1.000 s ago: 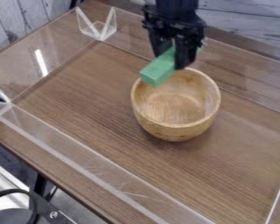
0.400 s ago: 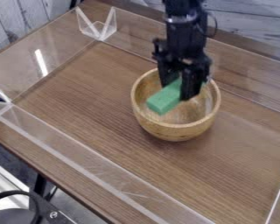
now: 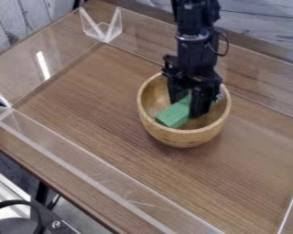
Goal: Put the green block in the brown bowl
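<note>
Single camera view of the workspace. One black gripper [image 3: 190, 101] hangs nearly vertically from one dark arm [image 3: 196, 27] and reaches down into the brown bowl [image 3: 156, 128]. Its jaws stand partly spread and pinch the upper end of the green block [image 3: 176, 114]; the dark fingers [image 3: 178, 94] flank that end on both sides, so the block is held, not lying free. Whether the fingers also touch the bowl's wall cannot be told.

Count of things: one gripper, one green block, one brown bowl, one wooden table top [image 3: 88, 101], and one low clear plastic fence [image 3: 15, 114] running around the table's edge, with one small clear bracket [image 3: 103, 26] standing at about 11 o'clock from the bowl, well apart from it.

The green block lies inside the bowl's hollow, tilted: its upper end sits between the jaws and its lower end points toward 7 o'clock, down near the bowl's floor. Whether that lower end rests on the wood cannot be told. Seen from the gripper, the visible body of the block extends toward 7 o'clock, just below the fingertips.

The bowl stands upright on the table top, right of the table's centre, with the arm rising out of it toward 12 o'clock. The block stays wholly within the bowl's rim.
</note>
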Controlling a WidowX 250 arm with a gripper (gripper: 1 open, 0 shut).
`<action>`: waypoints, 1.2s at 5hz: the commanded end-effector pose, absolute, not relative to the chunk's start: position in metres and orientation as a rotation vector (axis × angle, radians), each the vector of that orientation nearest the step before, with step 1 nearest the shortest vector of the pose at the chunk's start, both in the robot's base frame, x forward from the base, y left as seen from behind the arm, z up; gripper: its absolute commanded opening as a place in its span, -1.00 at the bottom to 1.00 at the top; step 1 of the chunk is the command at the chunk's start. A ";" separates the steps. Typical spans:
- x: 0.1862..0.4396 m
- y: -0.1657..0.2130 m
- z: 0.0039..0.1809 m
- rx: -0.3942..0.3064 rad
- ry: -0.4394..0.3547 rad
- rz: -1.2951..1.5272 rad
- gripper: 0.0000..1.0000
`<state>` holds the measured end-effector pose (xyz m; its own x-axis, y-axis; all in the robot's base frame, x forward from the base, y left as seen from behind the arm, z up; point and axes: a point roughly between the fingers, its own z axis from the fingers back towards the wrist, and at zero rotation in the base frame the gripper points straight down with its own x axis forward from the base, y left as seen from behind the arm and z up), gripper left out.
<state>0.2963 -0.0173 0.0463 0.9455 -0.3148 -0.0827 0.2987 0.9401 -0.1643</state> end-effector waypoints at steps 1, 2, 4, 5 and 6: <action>0.305 -0.018 0.058 -0.139 0.057 -0.321 -1.00; 0.306 -0.017 0.061 -0.138 0.053 -0.316 -1.00; 0.307 -0.015 0.066 -0.138 0.042 -0.305 -1.00; 0.308 -0.015 0.068 -0.137 0.037 -0.300 -1.00; 0.309 -0.014 0.071 -0.137 0.032 -0.295 -1.00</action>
